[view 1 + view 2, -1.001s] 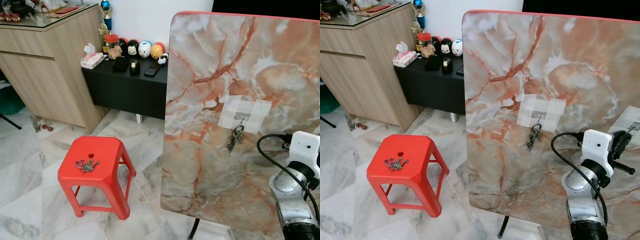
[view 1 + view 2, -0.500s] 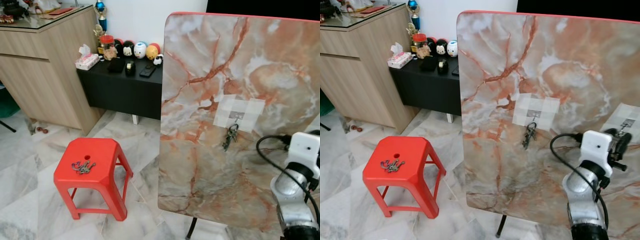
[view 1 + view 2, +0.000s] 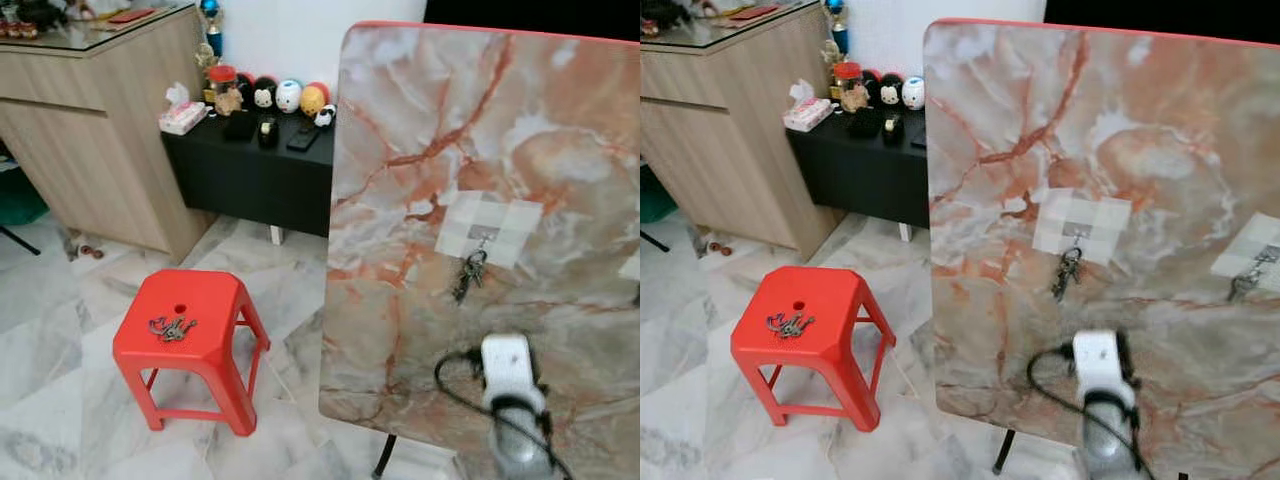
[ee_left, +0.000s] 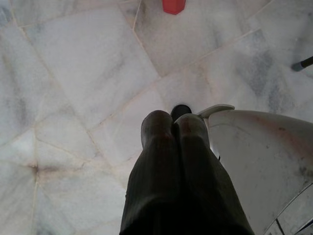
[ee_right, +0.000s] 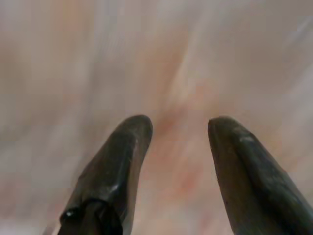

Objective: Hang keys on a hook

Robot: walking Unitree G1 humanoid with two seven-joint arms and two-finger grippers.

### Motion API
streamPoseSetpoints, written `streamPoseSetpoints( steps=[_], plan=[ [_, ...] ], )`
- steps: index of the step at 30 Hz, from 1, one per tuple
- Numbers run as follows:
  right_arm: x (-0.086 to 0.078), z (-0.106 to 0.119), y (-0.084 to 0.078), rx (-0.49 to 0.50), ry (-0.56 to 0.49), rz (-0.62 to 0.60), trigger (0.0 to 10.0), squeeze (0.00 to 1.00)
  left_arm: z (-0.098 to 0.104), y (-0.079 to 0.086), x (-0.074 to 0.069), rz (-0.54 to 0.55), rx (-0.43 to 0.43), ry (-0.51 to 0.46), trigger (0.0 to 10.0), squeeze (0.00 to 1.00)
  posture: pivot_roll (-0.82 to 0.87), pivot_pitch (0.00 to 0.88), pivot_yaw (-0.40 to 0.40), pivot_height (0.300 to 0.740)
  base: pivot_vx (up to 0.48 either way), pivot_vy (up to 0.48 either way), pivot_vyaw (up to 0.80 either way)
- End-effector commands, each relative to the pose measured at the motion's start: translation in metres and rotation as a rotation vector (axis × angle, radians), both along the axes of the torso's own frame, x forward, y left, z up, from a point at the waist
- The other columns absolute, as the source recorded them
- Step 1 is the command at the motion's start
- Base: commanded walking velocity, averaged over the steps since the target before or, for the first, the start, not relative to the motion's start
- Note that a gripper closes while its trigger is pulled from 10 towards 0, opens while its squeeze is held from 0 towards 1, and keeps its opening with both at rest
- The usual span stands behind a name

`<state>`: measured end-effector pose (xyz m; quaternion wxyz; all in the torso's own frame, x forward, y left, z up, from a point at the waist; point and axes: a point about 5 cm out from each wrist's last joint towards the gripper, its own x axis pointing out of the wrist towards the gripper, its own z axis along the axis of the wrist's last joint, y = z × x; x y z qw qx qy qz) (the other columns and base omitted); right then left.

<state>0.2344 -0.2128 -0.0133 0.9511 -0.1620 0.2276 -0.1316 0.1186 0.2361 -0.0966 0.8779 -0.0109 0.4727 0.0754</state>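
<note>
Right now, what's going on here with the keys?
Nothing is being held. One bunch of keys hangs on a hook on the upright marble board, and a second set hangs further right. Another bunch lies on the red stool. The right pincer is open, facing the board and blurred. The left pincer is shut, pointing at the floor.
</note>
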Motion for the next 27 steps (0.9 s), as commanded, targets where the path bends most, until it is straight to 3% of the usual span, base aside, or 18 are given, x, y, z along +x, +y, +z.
streamPoseSetpoints(
  steps=[1,6,11,15,18,20,27],
  plan=[
    [-0.017,-0.023,-0.007,0.129,0.135,-0.092,10.0,0.00,-0.001,0.000,-0.002,-0.025,0.009,0.020,10.0,0.00,0.16,0.000,-0.026,0.740,0.000,0.000,0.00],
    [-0.051,-0.055,-0.015,0.247,0.319,-0.306,10.0,0.00,-0.001,0.000,-0.002,-0.019,0.007,0.017,10.0,0.00,0.17,0.000,-0.029,0.740,0.000,0.000,0.00],
    [-0.067,-0.071,-0.002,0.320,0.445,-0.254,10.0,0.00,-0.001,0.000,-0.003,-0.021,0.012,0.025,10.0,0.00,0.16,0.000,-0.025,0.740,0.000,0.000,0.00],
    [-0.089,-0.087,0.027,0.406,0.586,-0.033,10.0,0.00,-0.002,0.000,-0.004,-0.024,0.014,0.034,10.0,0.00,0.16,0.000,-0.023,0.740,0.000,0.000,0.00],
    [-0.095,-0.089,0.026,0.378,0.619,-0.016,10.0,0.00,-0.002,0.000,-0.004,-0.028,0.010,0.039,10.0,0.00,0.17,0.000,-0.035,0.740,0.000,0.000,0.00],
    [-0.094,-0.089,0.025,0.418,0.591,-0.041,10.0,0.00,-0.002,0.000,-0.006,-0.007,0.006,0.036,10.0,0.00,0.18,0.000,-0.039,0.740,0.000,0.000,0.00],
    [-0.089,-0.085,0.011,0.404,0.568,-0.030,10.0,0.00,-0.004,-0.001,-0.008,0.000,-0.005,0.052,10.0,0.00,0.16,0.000,-0.045,0.740,0.000,0.110,0.00]
  ],
)
